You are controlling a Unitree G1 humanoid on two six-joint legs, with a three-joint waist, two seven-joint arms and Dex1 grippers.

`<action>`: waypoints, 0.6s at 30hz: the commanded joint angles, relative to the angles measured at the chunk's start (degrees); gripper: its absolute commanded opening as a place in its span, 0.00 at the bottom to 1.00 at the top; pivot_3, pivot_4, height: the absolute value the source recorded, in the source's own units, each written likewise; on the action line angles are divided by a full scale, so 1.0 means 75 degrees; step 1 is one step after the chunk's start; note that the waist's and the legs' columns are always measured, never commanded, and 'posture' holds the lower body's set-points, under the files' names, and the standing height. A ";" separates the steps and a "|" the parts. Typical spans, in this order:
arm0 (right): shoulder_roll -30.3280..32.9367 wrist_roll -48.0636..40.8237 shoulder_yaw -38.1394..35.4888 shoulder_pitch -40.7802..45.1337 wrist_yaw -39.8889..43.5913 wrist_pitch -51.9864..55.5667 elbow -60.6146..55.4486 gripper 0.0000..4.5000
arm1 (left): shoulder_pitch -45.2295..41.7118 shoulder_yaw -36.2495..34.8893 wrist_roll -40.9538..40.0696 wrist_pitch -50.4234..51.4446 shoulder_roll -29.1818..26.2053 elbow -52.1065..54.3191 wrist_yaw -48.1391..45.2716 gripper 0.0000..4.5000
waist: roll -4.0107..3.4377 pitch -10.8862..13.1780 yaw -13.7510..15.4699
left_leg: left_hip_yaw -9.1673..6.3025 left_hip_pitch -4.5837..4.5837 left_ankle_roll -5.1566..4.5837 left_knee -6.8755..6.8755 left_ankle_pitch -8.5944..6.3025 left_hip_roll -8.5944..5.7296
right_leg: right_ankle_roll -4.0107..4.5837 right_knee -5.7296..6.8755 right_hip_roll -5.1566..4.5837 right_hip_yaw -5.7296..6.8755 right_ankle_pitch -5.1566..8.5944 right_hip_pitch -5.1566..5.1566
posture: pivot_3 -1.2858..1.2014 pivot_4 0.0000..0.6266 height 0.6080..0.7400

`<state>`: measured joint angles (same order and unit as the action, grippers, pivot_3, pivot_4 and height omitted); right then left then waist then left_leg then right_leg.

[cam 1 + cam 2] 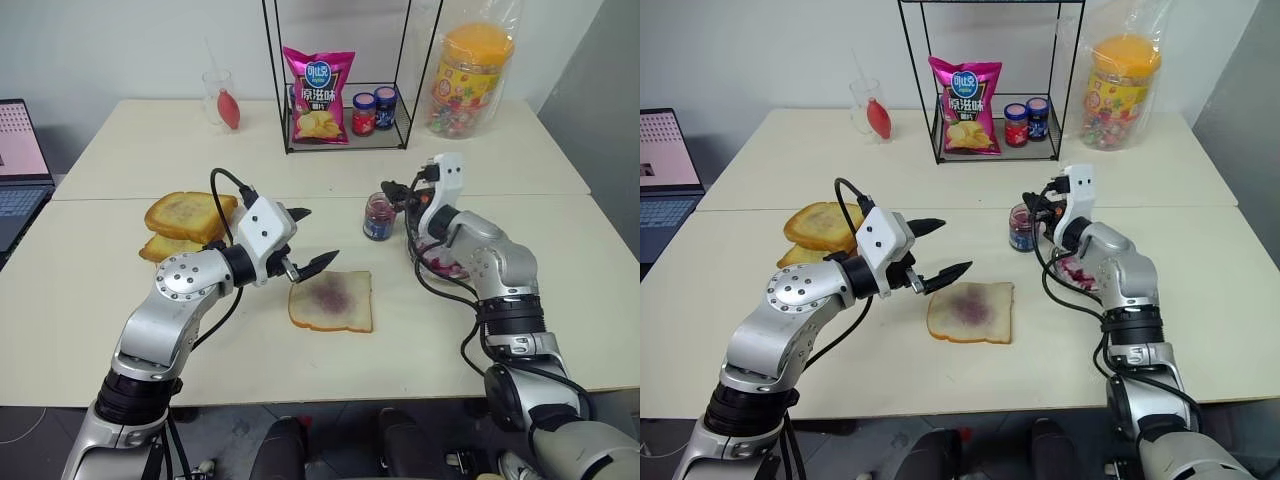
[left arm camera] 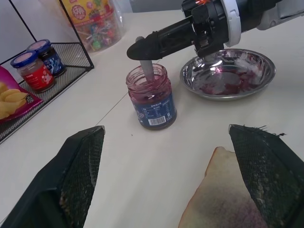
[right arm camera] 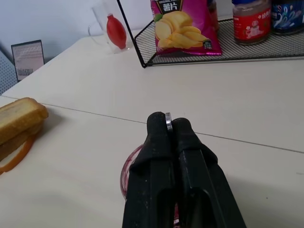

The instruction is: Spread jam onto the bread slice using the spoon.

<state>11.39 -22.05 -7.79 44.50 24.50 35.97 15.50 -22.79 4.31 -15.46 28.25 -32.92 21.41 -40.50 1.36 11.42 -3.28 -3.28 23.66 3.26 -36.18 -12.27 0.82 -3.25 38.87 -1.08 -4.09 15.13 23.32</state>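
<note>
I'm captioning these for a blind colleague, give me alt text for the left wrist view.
The right gripper, shut on the spoon, dips it into the open jam jar on a pale table. A jam-smeared steel dish sits beside the jar, and the bread slice lies partly behind the open left gripper's right-hand finger.

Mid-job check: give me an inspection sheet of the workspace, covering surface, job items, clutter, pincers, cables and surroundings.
Surface: pale table, two tops butted together, no spills seen.
Job's things: bread slice flat near the front edge, purple smear at its centre; jam jar open and upright; spoon standing in the jar; steel dish smeared with jam beside the jar.
Clutter: toasted slices stacked; wire rack holding a chip bag and two lidded jars; candy tub; clear cup.
Pincers: left pincer open, empty, beside the bread; right pincer shut on the spoon.
Cables: black leads looping off both wrists, clear of the food.
Surroundings: laptop at the table's left.
</note>
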 commanded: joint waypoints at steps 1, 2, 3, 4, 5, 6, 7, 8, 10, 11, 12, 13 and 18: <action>-0.0119 -0.0317 -0.0137 0.0146 -0.0048 0.0242 -0.0193 0.00 | -0.0085 -0.0160 0.0018 -0.0101 -0.0032 0.0138 0.0071 0.97 | 0.0000 0.0000 -0.0001 | 0.0000 0.0000 0.0000 0.0000 0.0000 0.0000 | 0.0000 0.0000 0.0000 0.0000 0.0000 0.0000 | 0.52 0.24 1.00; -0.0139 -0.0350 -0.0183 0.0156 -0.0067 0.0288 -0.0188 0.00 | -0.0091 -0.0164 0.0021 -0.0100 -0.0034 0.0134 0.0074 0.97 | 0.0000 0.0000 -0.0001 | 0.0000 0.0000 0.0000 0.0000 0.0000 0.0000 | 0.0000 0.0000 0.0000 0.0000 0.0000 0.0000 | 0.52 0.24 1.00; -0.0149 -0.0376 -0.0211 0.0163 -0.0084 0.0320 -0.0187 0.00 | -0.0095 -0.0167 0.0022 -0.0099 -0.0036 0.0132 0.0077 0.97 | 0.0000 0.0000 -0.0001 | 0.0000 0.0000 0.0000 0.0000 0.0000 0.0000 | 0.0000 0.0000 0.0000 0.0000 0.0000 0.0000 | 0.52 0.24 1.00; -0.0167 -0.0416 -0.0246 0.0184 -0.0110 0.0355 -0.0163 0.00 | -0.0108 -0.0175 0.0024 -0.0104 -0.0040 0.0112 0.0074 0.97 | 0.0000 0.0000 -0.0001 | 0.0000 0.0000 0.0000 0.0000 0.0000 0.0000 | 0.0000 0.0000 0.0000 0.0000 0.0000 0.0000 | 0.52 0.24 1.00; -0.0178 -0.0445 -0.0270 0.0199 -0.0129 0.0381 -0.0148 0.00 | -0.0118 -0.0181 0.0025 -0.0108 -0.0043 0.0098 0.0072 0.97 | 0.0000 0.0000 -0.0001 | 0.0000 0.0000 0.0000 0.0000 0.0000 0.0000 | 0.0000 0.0000 0.0000 0.0000 0.0000 0.0000 | 0.52 0.24 1.00; -0.0184 -0.0460 -0.0283 0.0209 -0.0141 0.0398 -0.0140 0.00 | -0.0123 -0.0184 0.0025 -0.0111 -0.0044 0.0089 0.0070 0.97 | 0.0000 0.0000 -0.0001 | 0.0000 0.0000 0.0000 0.0000 0.0000 0.0000 | 0.0000 0.0000 0.0000 -0.0001 0.0000 0.0000 | 0.52 0.24 1.00; -0.0205 -0.0519 -0.0353 0.0243 -0.0176 0.0447 -0.0106 0.00 | -0.0134 -0.0190 0.0032 -0.0116 -0.0048 0.0077 0.0072 0.97 | 0.0000 0.0000 -0.0001 | 0.0000 0.0000 0.0000 0.0000 0.0000 0.0000 | 0.0000 0.0000 0.0000 0.0000 0.0000 0.0000 | 0.52 0.24 1.00; -0.0239 -0.0614 -0.0472 0.0293 -0.0232 0.0511 -0.0054 0.00 | -0.0142 -0.0196 0.0039 -0.0121 -0.0051 0.0068 0.0078 0.97 | 0.0000 0.0000 -0.0002 | 0.0000 0.0000 0.0000 0.0000 0.0000 0.0000 | 0.0000 0.0000 0.0000 0.0000 0.0000 0.0000 | 0.52 0.24 1.00; -0.0283 -0.0739 -0.0638 0.0363 -0.0311 0.0606 0.0015 0.00 | -0.0149 -0.0203 0.0051 -0.0128 -0.0056 0.0057 0.0085 0.97 | 0.0000 0.0000 -0.0003 | 0.0000 0.0000 0.0000 0.0000 0.0000 0.0000 | 0.0000 0.0000 0.0000 0.0000 0.0000 0.0000 | 0.52 0.24 1.00; -0.0283 -0.0770 -0.0675 0.0383 -0.0335 0.0629 0.0032 0.00 | -0.0145 -0.0204 0.0055 -0.0133 -0.0059 0.0056 0.0085 0.97 | 0.0000 0.0000 -0.0003 | 0.0000 0.0000 0.0000 0.0000 0.0000 0.0000 | 0.0000 0.0000 0.0000 0.0000 0.0000 0.0000 | 0.52 0.24 1.00; -0.0290 -0.0819 -0.0717 0.0400 -0.0367 0.0663 0.0041 0.00 | -0.0143 -0.0205 0.0056 -0.0133 -0.0061 0.0056 0.0086 0.97 | -0.0001 0.0000 -0.0002 | 0.0000 0.0001 0.0000 0.0000 0.0000 0.0000 | 0.0000 0.0000 0.0000 0.0000 0.0000 0.0000 | 0.52 0.24 1.00; -0.0295 -0.0855 -0.0754 0.0415 -0.0394 0.0692 0.0047 0.00 | -0.0141 -0.0205 0.0059 -0.0135 -0.0063 0.0055 0.0086 0.97 | -0.0001 0.0001 -0.0002 | 0.0000 0.0001 0.0000 0.0000 0.0000 -0.0001 | 0.0000 -0.0001 0.0000 0.0000 0.0000 0.0000 | 0.52 0.24 1.00; -0.0327 -0.1012 -0.0901 0.0480 -0.0520 0.0815 0.0062 0.00 | -0.0102 -0.0226 0.0082 -0.0202 -0.0111 -0.0027 0.0046 0.97 | -0.0001 0.0001 -0.0002 | 0.0000 0.0002 0.0000 0.0001 0.0000 -0.0001 | 0.0000 -0.0002 0.0000 0.0000 0.0000 0.0000 | 0.52 0.24 1.00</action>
<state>9.26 -27.90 -13.31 46.02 20.83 42.02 16.73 -22.85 4.25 -15.24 28.18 -33.03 20.55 -40.35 1.35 11.42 -3.30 -3.28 23.68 3.26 -36.17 -12.27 0.82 -3.25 38.85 -1.08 -4.08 15.13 23.32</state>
